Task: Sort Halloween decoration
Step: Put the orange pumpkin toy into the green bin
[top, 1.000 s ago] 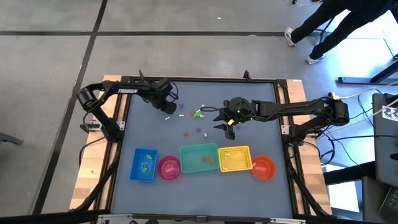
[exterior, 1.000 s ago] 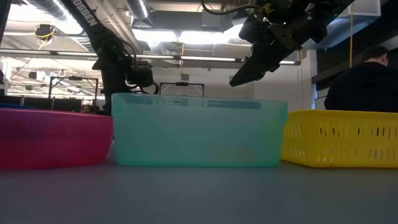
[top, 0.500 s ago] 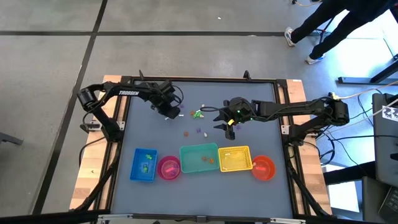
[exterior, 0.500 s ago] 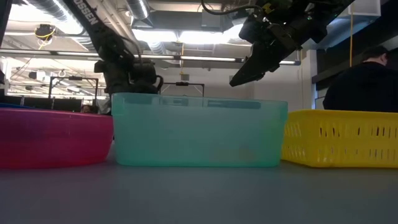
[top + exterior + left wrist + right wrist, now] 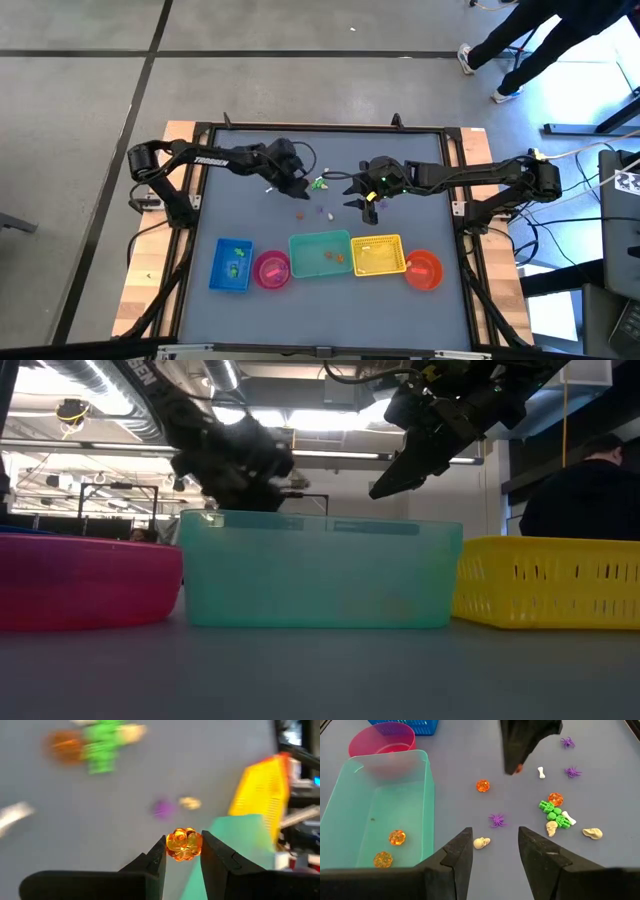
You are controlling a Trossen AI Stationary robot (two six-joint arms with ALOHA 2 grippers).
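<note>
Hidden or unclear: in the low view the teal bin (image 5: pixel 320 570), the pink bowl (image 5: pixel 85 580) and the yellow basket (image 5: pixel 550 582) block every loose trinket on the table, and the left arm shows only as a dark smear above the bin; in the left wrist view all but the nearest trinket is smeared. Left gripper (image 5: pixel 298 190): arm reaches from the table's 10 o'clock corner toward the centre, wrist tipped down over the scattered pieces; its fingers (image 5: pixel 156 860) stand apart with an orange pumpkin (image 5: pixel 184 843) between the tips, held off the table. Right gripper (image 5: pixel 366 207): arm stretched in from 3 o'clock, hanging above the table near centre, fingers (image 5: pixel 460 851) spread and empty. Halloween decoration, loose: another orange pumpkin lies on the grey table (image 5: pixel 330 160) near the left gripper; beyond it a white bone (image 5: pixel 541 772) and two purple spiders (image 5: pixel 572 771); a cluster of green skeletons (image 5: pixel 554 813) with a second orange pumpkin and white skulls (image 5: pixel 592 833) lies toward 12 o'clock of centre; another purple spider (image 5: pixel 496 820) and a white skull (image 5: pixel 481 842) lie nearest the right gripper. Already binned: two orange pumpkins (image 5: pixel 390 848) in the teal bin. Containers run in a row along the 6 o'clock edge: blue basket (image 5: pixel 232 265), pink bowl, teal bin, yellow basket, orange bowl (image 5: pixel 424 270).
</note>
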